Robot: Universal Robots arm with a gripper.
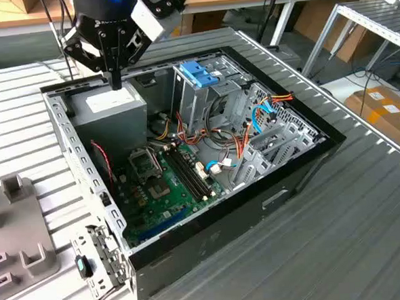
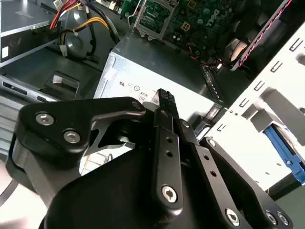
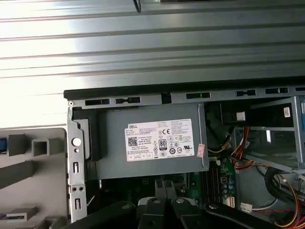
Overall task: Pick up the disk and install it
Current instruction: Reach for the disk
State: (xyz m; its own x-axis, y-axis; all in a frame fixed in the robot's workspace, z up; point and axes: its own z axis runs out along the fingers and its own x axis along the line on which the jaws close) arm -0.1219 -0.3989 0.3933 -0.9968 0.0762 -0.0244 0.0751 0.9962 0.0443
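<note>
Where the second wrist view looks past the pale slotted side wall (image 2: 274,76) of the computer case (image 1: 277,186), the disk (image 2: 282,149) shows in part. A bright blue plastic rail runs along a darker edge, and the piece lies outside the case against a grey fixture (image 1: 15,229). Its full outline is cut off.

The gripper (image 1: 116,79) hangs well apart from the disk, over the labelled top of the grey power supply (image 3: 157,143). Its black fingers (image 2: 164,102) are pressed together with nothing between them. Contact with the power supply cannot be judged.

The exterior view takes in the whole open case: the green motherboard (image 1: 161,186), bundled coloured cables, and a tall metal cage topped by a blue bracket (image 1: 199,73). The fixture stands beyond the case wall on the exterior view's left. The first wrist view looks straight down on the power supply's white label and the case rim.

The case lies on its side on a ribbed metal table (image 1: 368,235). Wooden workbenches stand behind it, and a cardboard box (image 1: 381,108) sits on the floor to the exterior view's right.
</note>
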